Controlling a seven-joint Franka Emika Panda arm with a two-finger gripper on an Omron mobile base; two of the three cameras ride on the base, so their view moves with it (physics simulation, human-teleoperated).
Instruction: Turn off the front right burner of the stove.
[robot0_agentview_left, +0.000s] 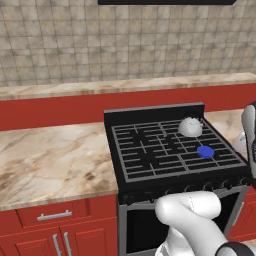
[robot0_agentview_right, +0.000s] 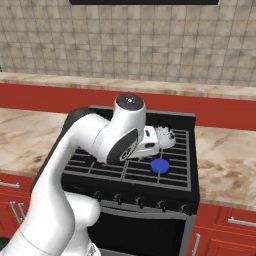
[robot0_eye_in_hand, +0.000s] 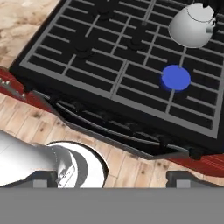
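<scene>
The black stove (robot0_agentview_left: 150, 114) (robot0_agentview_right: 192, 185) stands between two counters. Its front right burner (robot0_agentview_left: 205, 151) (robot0_agentview_right: 160, 165) (robot0_eye_in_hand: 176, 78) carries a bright blue glow at its centre. Small dark knobs (robot0_eye_in_hand: 164, 141) (robot0_agentview_right: 161, 204) line the front edge above the grey oven door. My gripper (robot0_eye_in_hand: 113, 181) hangs well above the stove's front edge and looks down on it. It is open, with its dark fingertips (robot0_eye_in_hand: 188, 178) far apart and nothing between them. In the right base view my white hand (robot0_agentview_right: 146, 142) hovers over the grate just left of the blue glow.
A white kettle (robot0_agentview_left: 190, 127) (robot0_eye_in_hand: 192, 28) sits on the back right burner, partly behind my hand in the right base view. Marble counters (robot0_agentview_left: 50, 160) (robot0_agentview_right: 225, 165) flank the stove over red cabinets (robot0_agentview_left: 50, 230). A tiled wall rises behind.
</scene>
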